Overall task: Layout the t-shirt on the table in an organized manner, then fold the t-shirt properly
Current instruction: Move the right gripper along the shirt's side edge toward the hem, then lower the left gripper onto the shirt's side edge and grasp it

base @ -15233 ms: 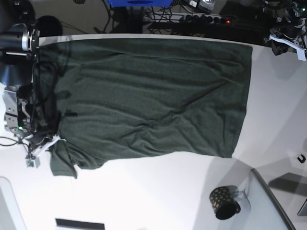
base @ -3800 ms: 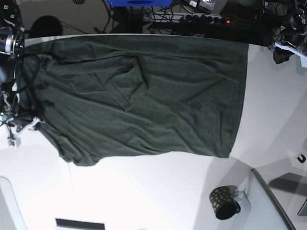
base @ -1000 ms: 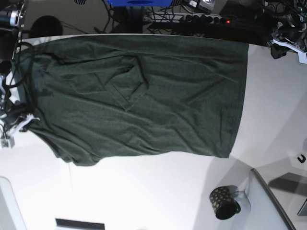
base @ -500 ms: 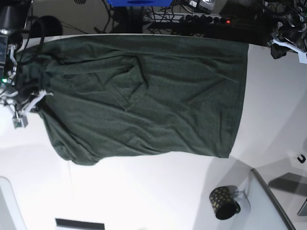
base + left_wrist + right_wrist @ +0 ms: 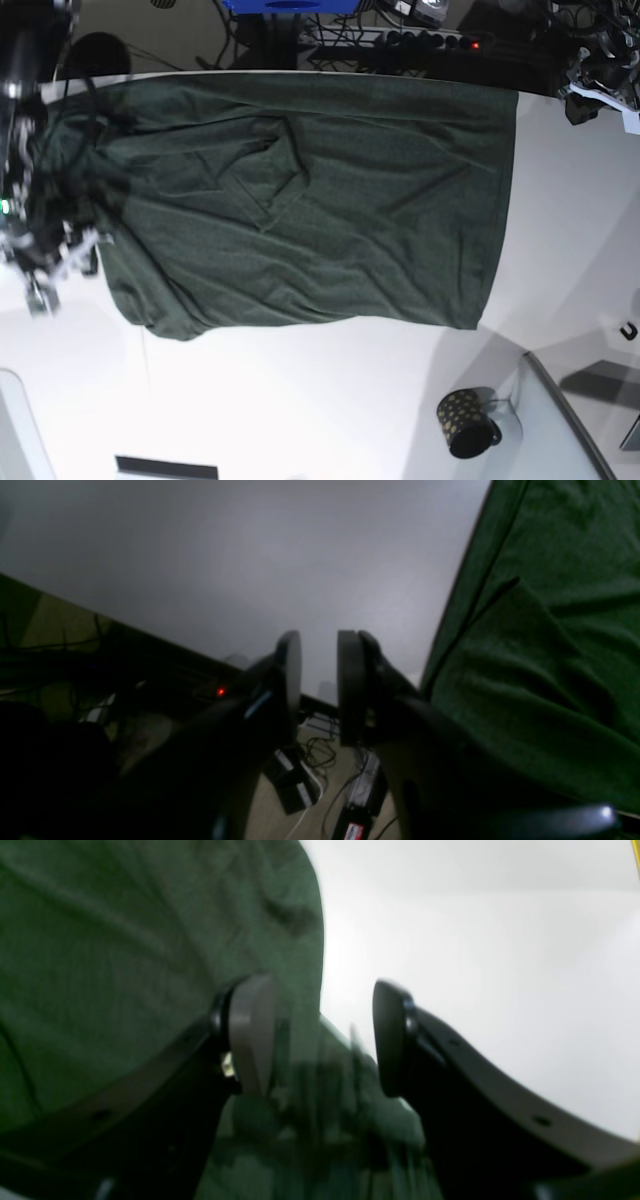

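— Shirt position? The t-shirt point(image 5: 300, 200) lies spread across the far worktop point(image 5: 300, 400).
— And the fingers?
— Right gripper point(image 5: 322, 1035) gapes over the shirt's left edge, gripping nothing; left gripper point(image 5: 318, 685) is narrowly parted, empty.

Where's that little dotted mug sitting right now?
In the base view the mug stands on the white table near the lower right, below the t-shirt's corner, beside a grey tray.
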`<act>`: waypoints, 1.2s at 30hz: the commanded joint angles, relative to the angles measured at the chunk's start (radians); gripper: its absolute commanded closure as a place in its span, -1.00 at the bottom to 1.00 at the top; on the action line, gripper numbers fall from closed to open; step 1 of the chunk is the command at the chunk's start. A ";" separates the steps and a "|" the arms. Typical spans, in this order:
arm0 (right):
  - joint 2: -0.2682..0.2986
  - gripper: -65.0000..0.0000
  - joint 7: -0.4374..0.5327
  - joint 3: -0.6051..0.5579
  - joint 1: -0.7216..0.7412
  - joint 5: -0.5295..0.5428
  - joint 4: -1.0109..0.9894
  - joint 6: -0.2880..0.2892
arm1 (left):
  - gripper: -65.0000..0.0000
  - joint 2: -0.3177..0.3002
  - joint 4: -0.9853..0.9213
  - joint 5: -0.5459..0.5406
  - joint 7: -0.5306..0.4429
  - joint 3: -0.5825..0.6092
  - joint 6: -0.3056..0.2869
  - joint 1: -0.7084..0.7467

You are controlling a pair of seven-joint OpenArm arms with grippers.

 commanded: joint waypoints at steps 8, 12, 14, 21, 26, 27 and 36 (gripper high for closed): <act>0.021 0.06 0.057 0.002 0.262 0.006 -0.438 -0.001 | 0.61 -0.015 0.015 -0.013 -0.018 -0.007 -0.002 0.008; 0.021 0.06 0.106 0.002 0.291 0.006 -0.529 -0.001 | 0.61 -0.015 0.015 -0.013 -0.018 -0.008 -0.002 0.010; 0.021 0.06 0.109 0.002 0.291 0.006 -0.546 -0.001 | 0.61 -0.015 0.015 -0.013 -0.018 -0.008 -0.002 0.010; 0.021 0.08 0.147 0.002 0.287 0.006 -0.587 -0.001 | 0.61 -0.028 0.011 -0.013 -0.018 -0.007 -0.002 0.011; 0.021 0.15 0.147 0.002 0.283 0.004 -0.587 -0.001 | 0.61 -0.045 -0.036 -0.013 -0.018 -0.008 -0.002 0.011; 0.021 0.25 0.147 0.002 0.282 0.004 -0.587 -0.001 | 0.61 -0.045 -0.044 -0.013 -0.018 -0.008 -0.002 0.011; 0.019 1.00 0.147 0.005 0.282 0.006 -0.583 -0.001 | 0.61 -0.045 -0.042 -0.013 -0.018 -0.008 -0.002 0.013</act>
